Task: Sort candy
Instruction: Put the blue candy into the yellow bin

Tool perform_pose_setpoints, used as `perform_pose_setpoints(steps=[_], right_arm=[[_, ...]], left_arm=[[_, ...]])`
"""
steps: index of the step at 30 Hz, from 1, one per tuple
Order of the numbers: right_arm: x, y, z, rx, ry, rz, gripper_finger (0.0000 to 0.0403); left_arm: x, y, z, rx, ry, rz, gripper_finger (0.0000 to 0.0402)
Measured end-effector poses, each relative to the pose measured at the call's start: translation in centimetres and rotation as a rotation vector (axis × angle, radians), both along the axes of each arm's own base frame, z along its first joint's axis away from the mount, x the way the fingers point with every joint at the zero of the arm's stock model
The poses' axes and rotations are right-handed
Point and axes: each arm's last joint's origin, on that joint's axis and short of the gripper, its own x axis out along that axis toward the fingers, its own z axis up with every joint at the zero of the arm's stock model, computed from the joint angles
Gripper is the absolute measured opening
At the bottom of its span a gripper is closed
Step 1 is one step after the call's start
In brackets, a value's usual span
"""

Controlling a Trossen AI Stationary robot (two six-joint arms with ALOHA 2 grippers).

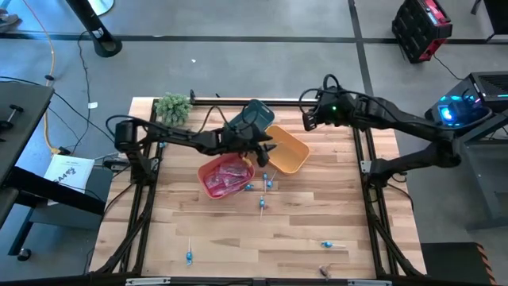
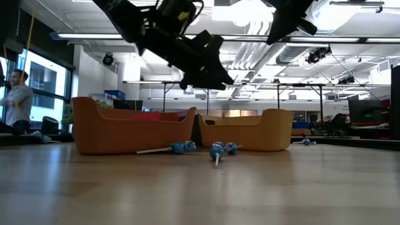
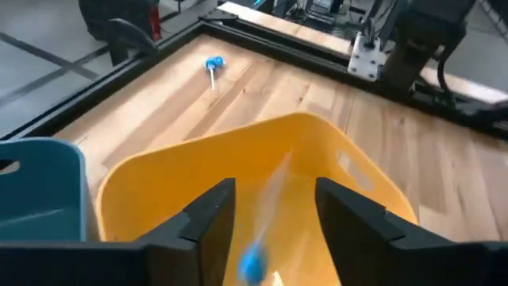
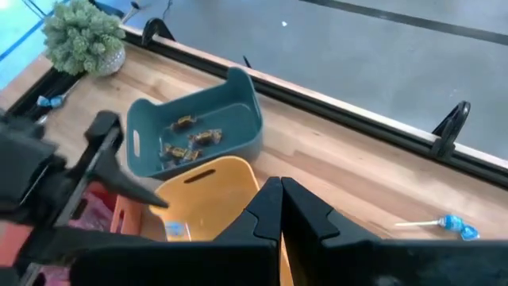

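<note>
My left gripper [image 1: 267,152] hangs open over the orange bin [image 1: 287,151]. In the left wrist view a blue-wrapped lollipop [image 3: 254,260], blurred, shows between the open fingers above the bin's floor [image 3: 198,171], touching neither finger. My right gripper [image 1: 309,119] is shut and empty, raised over the far side of the orange bin [image 4: 210,191]. The red bin [image 1: 226,176] holds pink packets. The teal bin [image 4: 198,127] holds small brownish pieces [image 4: 190,143]. Loose lollipops [image 1: 262,205] lie on the table in front of the bins and also show in the low view [image 2: 217,150].
More lollipops lie near the table's front edge [image 1: 189,256] [image 1: 327,245], with a brownish piece [image 1: 324,270] close by. Another lollipop lies by the far right rail [image 4: 456,226]. A green plant [image 1: 173,106] stands at the far left corner. A person stands in the room beyond the table [image 2: 19,100].
</note>
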Motion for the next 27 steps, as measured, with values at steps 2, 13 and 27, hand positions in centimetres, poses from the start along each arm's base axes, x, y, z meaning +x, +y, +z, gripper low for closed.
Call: perform_pose_setpoints(steps=[2, 13, 27], right_arm=[[0.2, 0.1, -0.4, 0.001, 0.012, 0.007, 0.0000], [1.1, 0.3, -3.7, 0.058, 0.021, 0.097, 0.0000], [1.6, 0.3, -7.3, 0.087, 0.040, 0.215, 0.0000]], left_arm=[[0.5, 0.4, 0.3, -0.018, -0.017, 0.007, 0.0186], [-4.0, -2.3, 5.8, -0.253, 0.190, -0.214, 0.0242], [-18.5, -19.9, 7.0, -0.499, 0.558, -0.180, 0.0231]])
